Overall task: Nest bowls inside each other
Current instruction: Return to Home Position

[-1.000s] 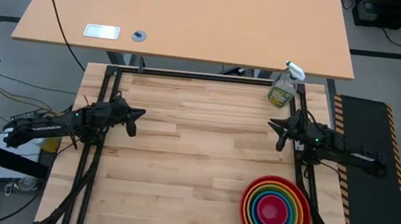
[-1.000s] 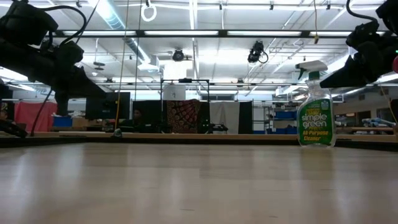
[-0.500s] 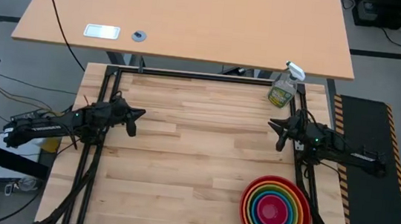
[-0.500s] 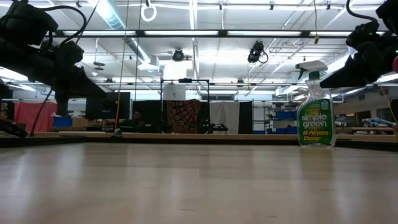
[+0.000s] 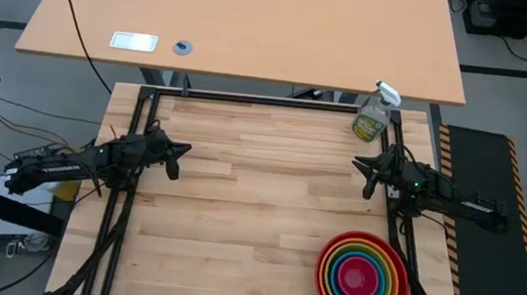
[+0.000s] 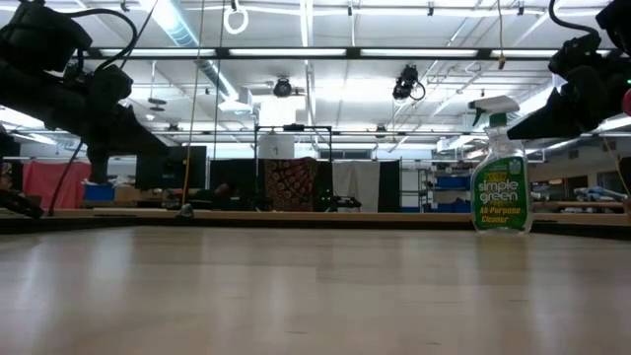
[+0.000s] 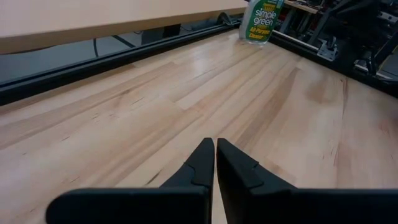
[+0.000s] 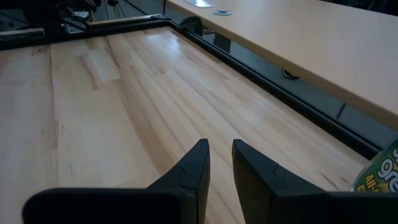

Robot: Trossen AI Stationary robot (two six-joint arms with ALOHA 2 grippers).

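The bowls (image 5: 363, 279) sit one inside another as a single stack near the table's near right corner: red outermost, then orange, green and blue rings, and a magenta-pink one in the middle. The stack rests on the wooden tabletop. My left gripper (image 5: 176, 158) hovers over the table's left side, shut and holding nothing (image 7: 214, 148). My right gripper (image 5: 364, 173) hovers over the right side, beyond the stack, with a narrow gap between its fingers and nothing in it (image 8: 220, 147). Both point toward the table's middle. The bowls do not show in the low or wrist views.
A clear spray bottle (image 5: 373, 115) with a green label stands at the far right corner, just beyond my right gripper. A black frame (image 5: 268, 101) runs along the table's far edge and sides. A second, larger table (image 5: 248, 18) lies behind it. Bare wood fills the table's middle.
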